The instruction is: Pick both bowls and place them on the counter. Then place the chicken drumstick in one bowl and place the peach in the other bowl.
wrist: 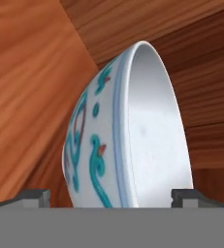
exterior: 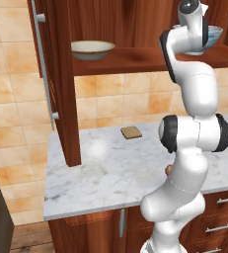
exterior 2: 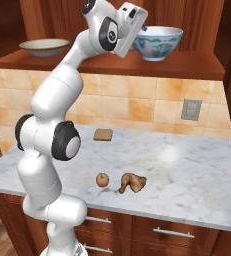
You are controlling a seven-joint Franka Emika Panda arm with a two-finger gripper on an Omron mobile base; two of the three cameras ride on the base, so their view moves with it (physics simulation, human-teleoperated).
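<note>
While the gripper (wrist: pixel 111 197) sits wide open, holding nothing, its tips straddle the rim of the white-and-blue bowl (exterior 2: pixel 158 42) on the wooden shelf (exterior 2: pixel 187 67). Risk: thin curved rim could slip or tip on closing, dropping it onto the counter (exterior 2: pixel 197 170) by the peach (exterior 2: pixel 102 179) and drumstick (exterior 2: pixel 132 182). No readable text or branding

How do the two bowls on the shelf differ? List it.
1. The tan bowl is wide and shallow; the white and blue bowl is deeper and rounder.
2. The tan bowl is plain with a darker rim; the white and blue bowl carries a painted pattern outside.
3. The tan bowl stands away from the arm; the white and blue bowl has the open gripper right at its rim.
Both sit upright on the wooden shelf above the counter.
</note>
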